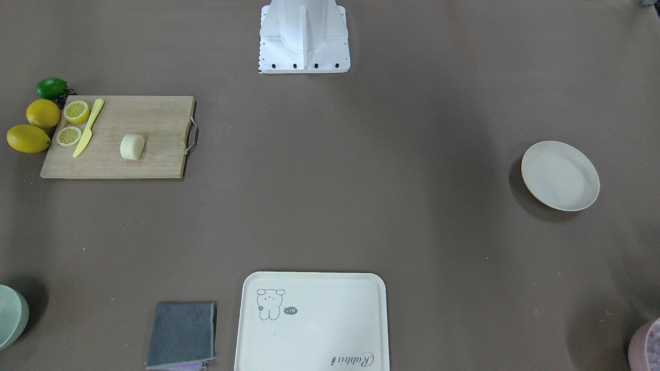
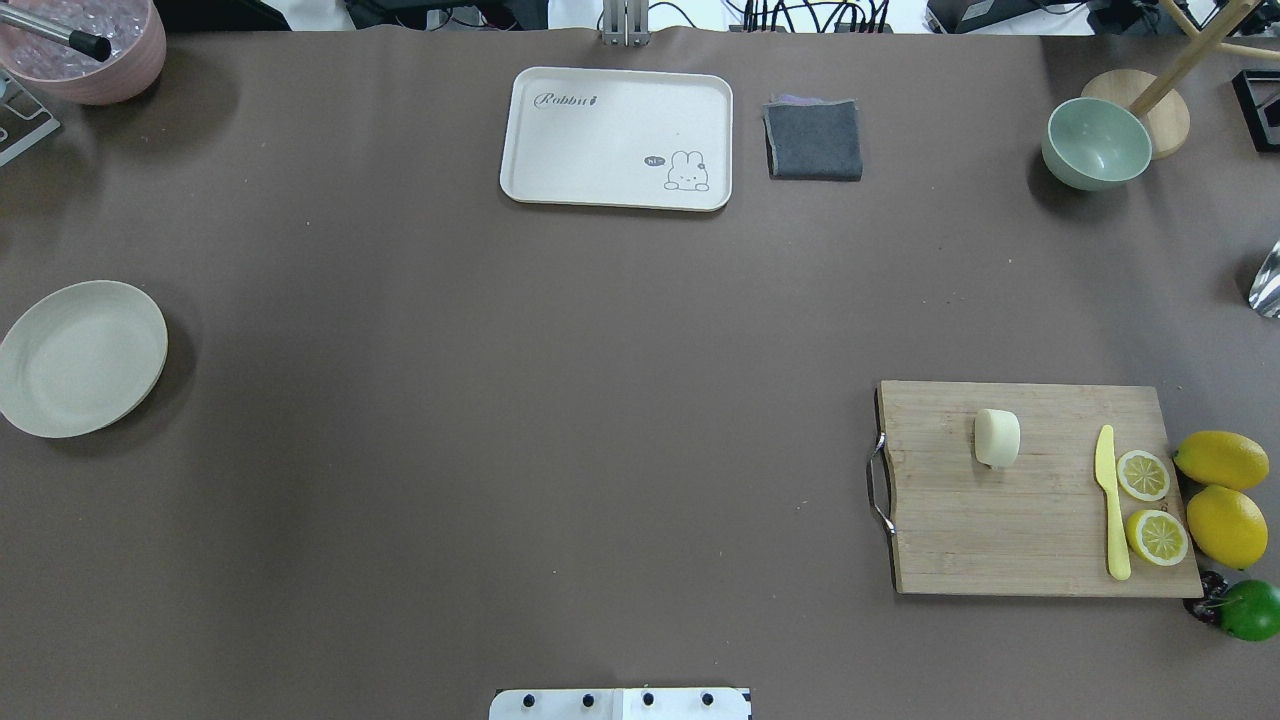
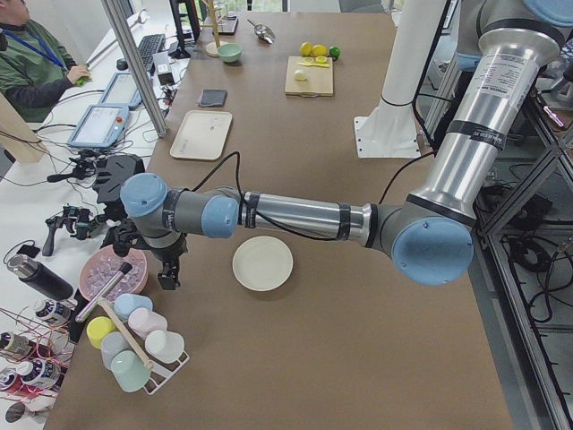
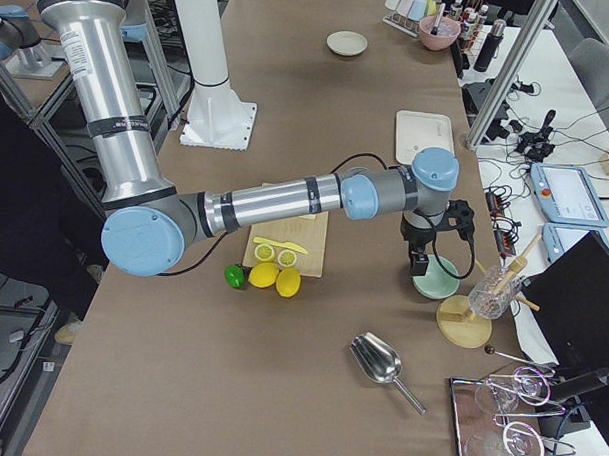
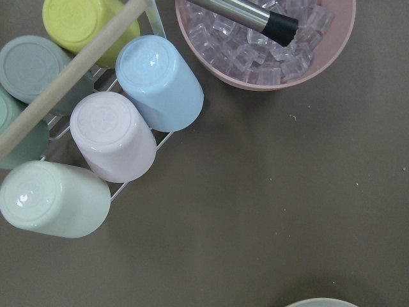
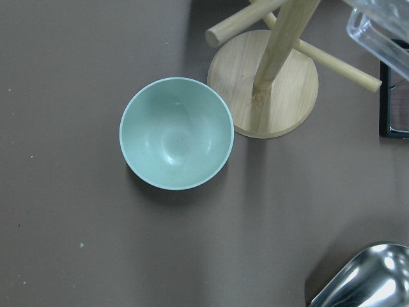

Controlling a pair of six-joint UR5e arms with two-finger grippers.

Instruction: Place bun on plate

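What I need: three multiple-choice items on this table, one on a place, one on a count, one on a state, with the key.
1. Where does the bun lie? A) in the green bowl B) on the cutting board C) on the tray
2. How many cut lemon halves lie on the board? A) one B) two C) four
3. The plate is: A) empty B) holding the bun C) upside down
Key: 1 B, the bun sits mid-board; 2 B, two halves lie beside the yellow knife; 3 A, its bare hollow faces up.
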